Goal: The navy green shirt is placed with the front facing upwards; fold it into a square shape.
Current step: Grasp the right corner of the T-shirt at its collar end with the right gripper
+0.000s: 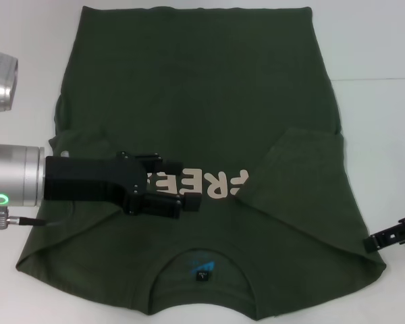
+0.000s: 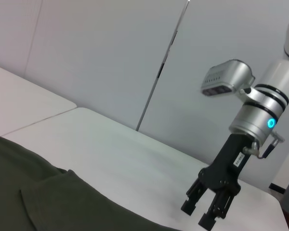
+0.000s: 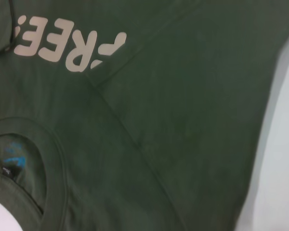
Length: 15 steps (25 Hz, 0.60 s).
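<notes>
Shirt folding is only at its beginning, as I judge it. The navy green shirt [image 1: 196, 121] lies flat on the white surface [image 1: 378, 101], front side up, with the collar [image 1: 201, 266] at the edge nearest to the robot and the hem at the far edge. The sleeve [image 1: 293, 169] on the robot's right side is already turned inward onto the chest, just beside the cream "FREE!" lettering [image 1: 202, 185]. On the left side the sleeve is turned inward too. The body is at full length, so the side folds and the fold from hem to collar are not yet done.

The left gripper [image 1: 182, 187] hovers over the lettering; its jaws are wide apart and hold no cloth that I can see. The right gripper [image 2: 204, 211] is at the shirt's right edge, beside the shoulder, with jaws apart and empty.

The cloth is dark olive, matte and soft, with a blue-and-black label [image 1: 202, 268] inside the collar.
</notes>
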### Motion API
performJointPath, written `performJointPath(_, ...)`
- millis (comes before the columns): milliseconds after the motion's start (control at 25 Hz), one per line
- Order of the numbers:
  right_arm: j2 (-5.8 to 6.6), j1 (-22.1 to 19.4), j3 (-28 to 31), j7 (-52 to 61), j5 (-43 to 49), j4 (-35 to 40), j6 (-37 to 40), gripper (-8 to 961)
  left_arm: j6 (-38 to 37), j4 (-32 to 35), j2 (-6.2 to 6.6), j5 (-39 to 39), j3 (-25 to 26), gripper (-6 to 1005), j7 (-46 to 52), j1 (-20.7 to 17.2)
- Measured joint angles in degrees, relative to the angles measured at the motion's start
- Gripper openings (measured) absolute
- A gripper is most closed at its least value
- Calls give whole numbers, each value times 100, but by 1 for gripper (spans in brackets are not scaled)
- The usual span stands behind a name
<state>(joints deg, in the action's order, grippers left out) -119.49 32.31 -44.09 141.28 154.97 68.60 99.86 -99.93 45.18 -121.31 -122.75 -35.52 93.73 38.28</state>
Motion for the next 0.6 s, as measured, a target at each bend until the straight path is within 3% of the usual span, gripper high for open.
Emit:
performJointPath(280,9,126,14,8,-9,-604,-301,903,72,-3,7,4,11,916,34,-14)
performJointPath(600,81,202,-28,168,7,-678,-322,894,101,-9,12,10,19,911,38,-29)
